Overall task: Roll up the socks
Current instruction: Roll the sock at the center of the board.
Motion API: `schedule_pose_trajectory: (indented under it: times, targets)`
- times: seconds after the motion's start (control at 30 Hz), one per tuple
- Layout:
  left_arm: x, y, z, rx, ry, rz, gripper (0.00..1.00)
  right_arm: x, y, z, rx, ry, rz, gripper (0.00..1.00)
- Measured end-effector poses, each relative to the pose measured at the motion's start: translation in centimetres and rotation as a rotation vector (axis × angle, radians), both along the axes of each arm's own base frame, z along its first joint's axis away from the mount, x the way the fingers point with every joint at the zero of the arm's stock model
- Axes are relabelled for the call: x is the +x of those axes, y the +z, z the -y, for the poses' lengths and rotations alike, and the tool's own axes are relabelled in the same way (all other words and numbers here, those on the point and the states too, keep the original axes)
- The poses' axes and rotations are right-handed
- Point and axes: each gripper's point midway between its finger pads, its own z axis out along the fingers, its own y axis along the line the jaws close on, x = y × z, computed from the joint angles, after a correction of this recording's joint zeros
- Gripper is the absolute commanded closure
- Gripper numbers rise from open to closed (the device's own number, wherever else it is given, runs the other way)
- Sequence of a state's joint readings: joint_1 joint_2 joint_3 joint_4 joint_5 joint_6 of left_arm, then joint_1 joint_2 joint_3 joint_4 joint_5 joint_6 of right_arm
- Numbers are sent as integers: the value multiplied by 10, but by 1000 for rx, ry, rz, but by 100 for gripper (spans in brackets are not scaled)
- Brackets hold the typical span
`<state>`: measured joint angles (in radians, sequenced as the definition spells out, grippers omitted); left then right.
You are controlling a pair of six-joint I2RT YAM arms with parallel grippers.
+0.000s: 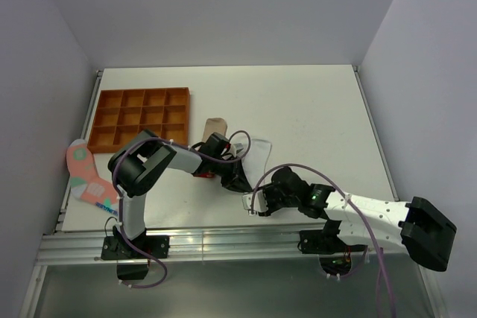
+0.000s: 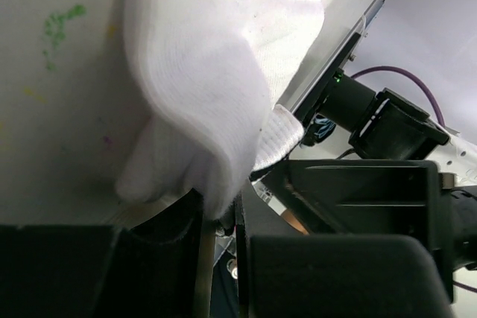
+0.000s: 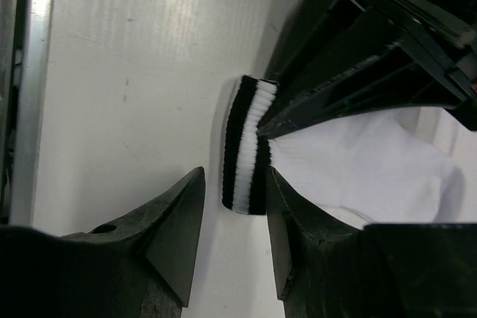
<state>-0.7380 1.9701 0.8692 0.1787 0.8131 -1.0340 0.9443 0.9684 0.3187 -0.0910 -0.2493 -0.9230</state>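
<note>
We saw the white sock (image 1: 258, 151) lying near the middle of the counter (image 1: 320, 117), with both arms bent in over it. The left claw (image 2: 218, 232) was pinching the white sock: in its wrist view a fold of the fabric ran down into the narrow gap between its two dark fingers, and the rest of the sock bulged out beyond them over the counter. The sock's black-and-white striped cuff (image 3: 246, 147) pointed toward the near edge. There the right claw (image 3: 235, 188) stood spread with the cuff between its fingers. One finger was just beside the cuff and the other stood apart from it, so we saw no grip on that side. In the right wrist view the left claw showed as a dark block clamped on the sock just past the cuff. The beige sock (image 1: 215, 125) lay just beyond the left arm's wrist, near the orange compartment tray (image 1: 153, 106) at the far left of the counter. The pink sock with green spots (image 1: 86, 176) lay well apart from the others, at the counter's left edge beside the left arm.
</note>
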Motion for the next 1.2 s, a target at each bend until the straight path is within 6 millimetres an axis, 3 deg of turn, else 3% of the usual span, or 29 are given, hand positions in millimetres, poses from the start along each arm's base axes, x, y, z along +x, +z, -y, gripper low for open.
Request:
schedule_pose_trajectory:
  times: [0.23,0.53,0.63,0.67,0.73,0.87,1.2]
  targets:
    - [-1,0,-1,10,-4,-13,100,-2,-17,-4,-59,8,-2,56]
    - [-1,0,-3,17,-16,-9,100,12,-20,-10,-67,-27,37,58]
    - [-2,0,-4,16,-21,-9,100,14,-20,-13,-76,-29,35,65]
    - [-2,0,-4,15,-23,-8,100,14,-20,-13,-80,-30,33,76]
    - [-2,0,-5,14,-25,-6,99,14,-21,-14,-92,-30,24,82]
    - [-2,0,-7,14,-19,0,87,13,-20,-16,-110,-36,-10,88]
    - [5,6,-15,84,105,92,61,12,-11,-11,-82,-67,-231,91]
